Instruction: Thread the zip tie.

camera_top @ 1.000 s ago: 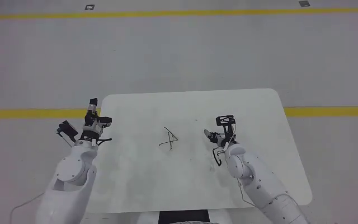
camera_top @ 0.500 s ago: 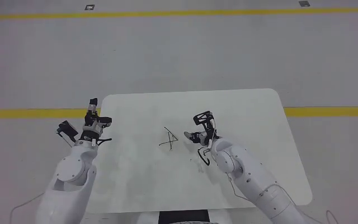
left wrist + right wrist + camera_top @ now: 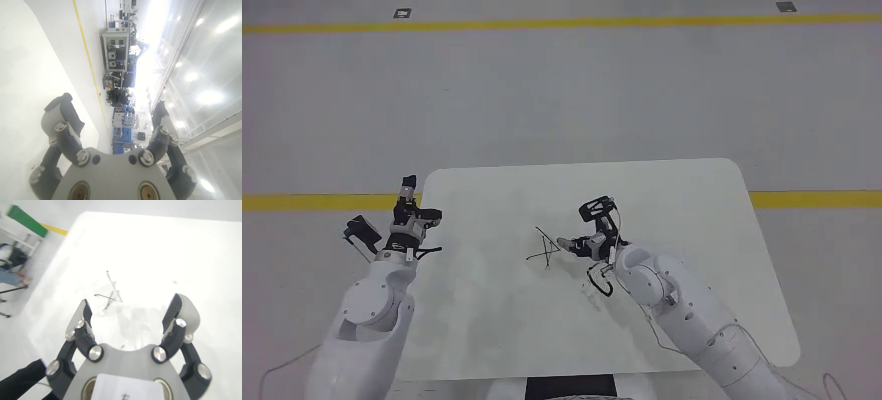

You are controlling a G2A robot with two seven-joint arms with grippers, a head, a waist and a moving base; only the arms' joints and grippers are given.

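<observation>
Thin black zip ties (image 3: 545,247) lie crossed near the middle of the white table (image 3: 682,190); the right wrist view shows them as the zip ties (image 3: 113,291) just ahead of the fingers. My right gripper (image 3: 580,227) hangs open a short way to the right of them, with nothing between its fingers (image 3: 86,310), and the same right gripper (image 3: 130,308) stands above the tabletop. My left gripper (image 3: 404,200) is open and empty at the table's left edge, its dark fingers (image 3: 66,111) spread wide, the left gripper (image 3: 113,106) pointing off the table.
The table's rounded corner (image 3: 79,215) lies beyond the zip ties. A yellow floor line (image 3: 802,198) runs behind the table. Small dark specks (image 3: 583,286) dot the tabletop near the right arm.
My right arm has swung left across the table toward the zip ties, ending close beside them. The left arm has stayed still.
</observation>
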